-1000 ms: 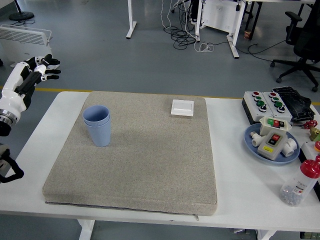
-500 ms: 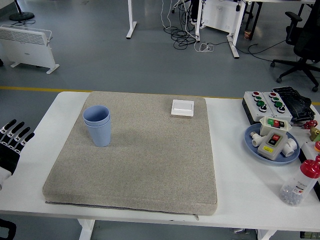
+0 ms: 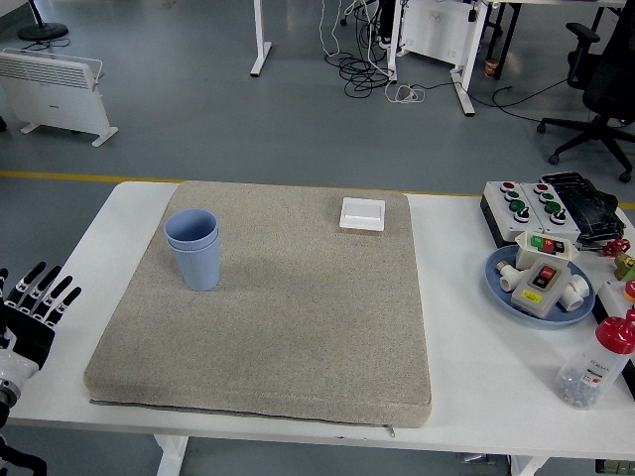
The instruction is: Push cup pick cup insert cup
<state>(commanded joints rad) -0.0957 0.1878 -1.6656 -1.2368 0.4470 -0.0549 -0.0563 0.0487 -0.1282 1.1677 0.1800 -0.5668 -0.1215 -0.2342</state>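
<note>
At the bench's [image 3: 89, 248] far left edge, about nine o'clock, the robot's black five-fingered left hand [image 3: 32, 312] hangs with its fingers [image 3: 52, 286] straight and spread, released and holding nothing. The right hand is out of view.

On the grey padded fabric mat [image 3: 288, 317], toward ten o'clock, stand the pale blue plastic cups [image 3: 193, 248], upright, one nested inside the other, judging by the doubled rim. They look light and thin-walled, stiff enough to grasp but likely to flex or tip if squeezed near the rim. The smooth tapered sides seem slippery; a wrap around the mid-body seems safest.

A small white square switch plate [image 3: 362, 213] lies toward one o'clock on the mat, well apart from the cups.
</note>
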